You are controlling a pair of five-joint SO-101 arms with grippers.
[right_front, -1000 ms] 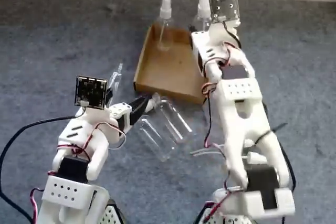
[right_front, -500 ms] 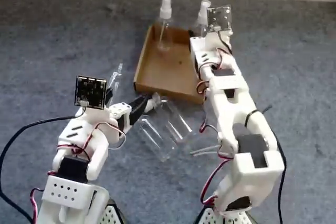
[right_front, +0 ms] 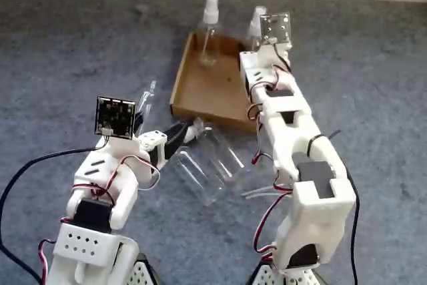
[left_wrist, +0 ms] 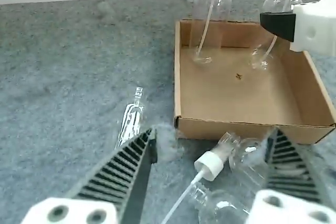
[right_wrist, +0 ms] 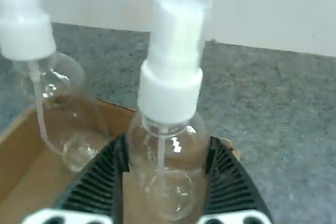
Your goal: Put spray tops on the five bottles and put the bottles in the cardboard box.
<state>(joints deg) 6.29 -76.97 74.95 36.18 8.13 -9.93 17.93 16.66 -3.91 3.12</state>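
a capped bottle (right_wrist: 169, 179) is stood in the cardboard box (left_wrist: 252, 128), clamped in the right pincer (right_wrist: 167, 153); release seems called for next. the left pincer (left_wrist: 212, 135) is spread apart over loose bottles (right_front: 213, 161).

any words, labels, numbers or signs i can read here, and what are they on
No readable text.
Bottles: clear, no labels.
Cardboard box: plain, with one small dark speck on its floor that is not print.
Left wrist circuit board: any markings are too small to read.
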